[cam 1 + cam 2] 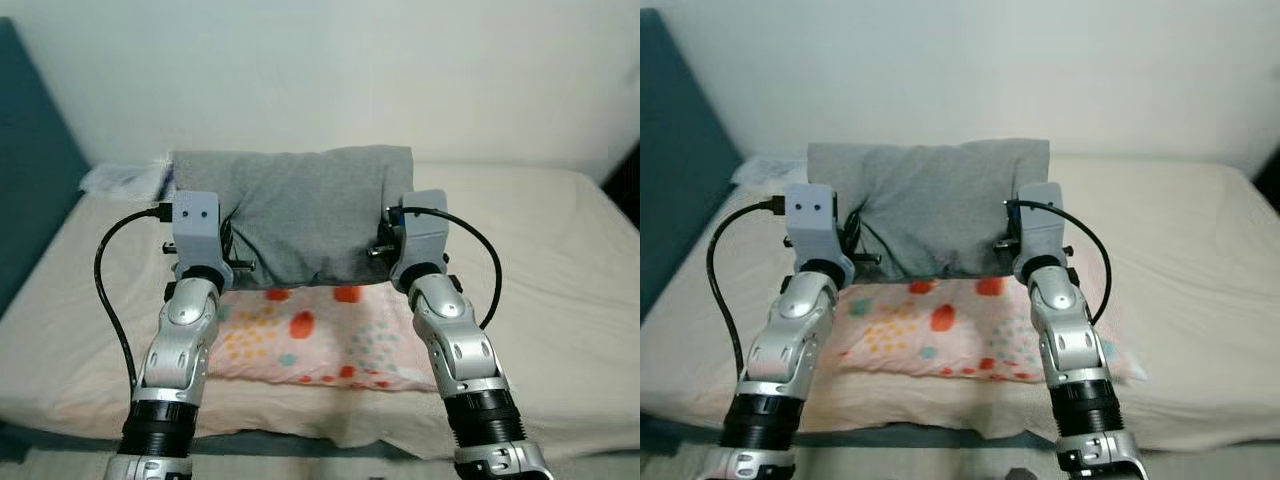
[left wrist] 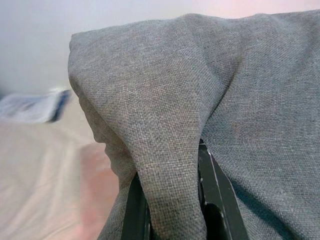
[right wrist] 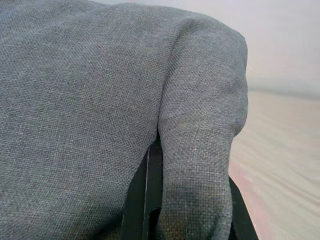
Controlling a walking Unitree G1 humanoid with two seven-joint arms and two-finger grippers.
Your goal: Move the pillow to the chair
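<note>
1. The grey pillow hangs in the air above the bed, lifted clear of a spotted pink pillow lying beneath it.
2. The left gripper pinches a thick, padded fold at the pillow's left end, fingers closed on it.
3. The right gripper does the same at the right end, clamped on a bunched corner.
4. Both holds catch thick, padded folds, but one could still slip out during walking, dropping one end.
5. Turning toward the chair, a sagging pillow might drag across the bed or snag.
</note>
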